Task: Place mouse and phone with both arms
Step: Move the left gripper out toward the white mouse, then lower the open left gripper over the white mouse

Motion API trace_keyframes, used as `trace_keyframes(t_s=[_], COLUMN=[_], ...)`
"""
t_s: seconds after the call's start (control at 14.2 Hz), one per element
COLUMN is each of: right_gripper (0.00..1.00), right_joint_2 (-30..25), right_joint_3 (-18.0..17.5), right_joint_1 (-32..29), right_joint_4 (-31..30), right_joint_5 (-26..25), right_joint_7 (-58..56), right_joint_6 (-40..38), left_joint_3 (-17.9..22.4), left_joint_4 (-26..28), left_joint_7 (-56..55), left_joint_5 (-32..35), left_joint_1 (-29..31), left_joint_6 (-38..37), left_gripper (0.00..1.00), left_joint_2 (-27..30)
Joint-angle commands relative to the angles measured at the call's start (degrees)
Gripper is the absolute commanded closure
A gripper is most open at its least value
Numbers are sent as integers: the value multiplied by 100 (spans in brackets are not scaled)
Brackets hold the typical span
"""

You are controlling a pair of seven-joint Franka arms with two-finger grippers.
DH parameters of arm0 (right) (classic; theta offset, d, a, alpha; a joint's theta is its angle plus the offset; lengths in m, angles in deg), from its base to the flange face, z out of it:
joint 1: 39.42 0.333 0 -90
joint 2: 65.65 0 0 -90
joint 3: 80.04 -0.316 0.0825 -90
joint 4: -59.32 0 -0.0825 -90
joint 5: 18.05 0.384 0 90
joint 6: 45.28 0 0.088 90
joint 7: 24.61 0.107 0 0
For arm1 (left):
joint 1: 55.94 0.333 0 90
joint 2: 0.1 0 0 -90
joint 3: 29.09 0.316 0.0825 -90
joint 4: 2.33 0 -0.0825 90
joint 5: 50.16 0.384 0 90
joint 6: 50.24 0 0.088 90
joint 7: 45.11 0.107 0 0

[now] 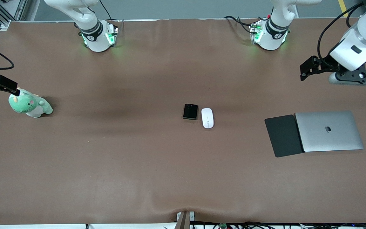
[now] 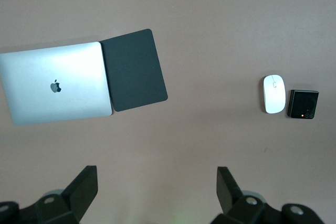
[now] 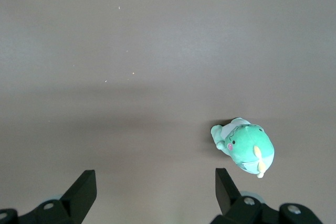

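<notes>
Matte mouse pad (image 1: pixel 283 136), glossy oval mouse (image 1: pixel 207 118)

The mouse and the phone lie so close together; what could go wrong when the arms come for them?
The mouse and phone lie side by side with barely a gap, so a finger going between them might shove the neighbour. Both arms would head for one spot mid-table and could crowd each other. The flat, glossy phone may slip from a pinch. Both the left gripper and right gripper are open, up at the table's ends.
</notes>
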Motion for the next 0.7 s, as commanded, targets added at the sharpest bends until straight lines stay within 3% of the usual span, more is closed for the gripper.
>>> trace_keyframes(t_s=[0.0, 0.28, 0.63], right_gripper=[0, 0, 0], right_joint_2=[-143, -283, -311], right_joint_3=[-13, 22, 40], right_joint_1=[61, 8, -9], right_joint_4=[-24, -24, -15], right_joint_5=[66, 66, 57], right_joint_7=[109, 100, 285], right_joint_6=[-106, -237, -246], left_joint_3=[-244, -938, -1379], left_joint_4=[452, 1095, 1078], left_joint_7=[-208, -1076, -1659], left_joint_5=[19, 62, 98], left_joint_1=[-9, 0, -62], left_joint_6=[575, 1639, 2325], left_gripper=[0, 0, 0], left_joint_2=[21, -241, -1224])
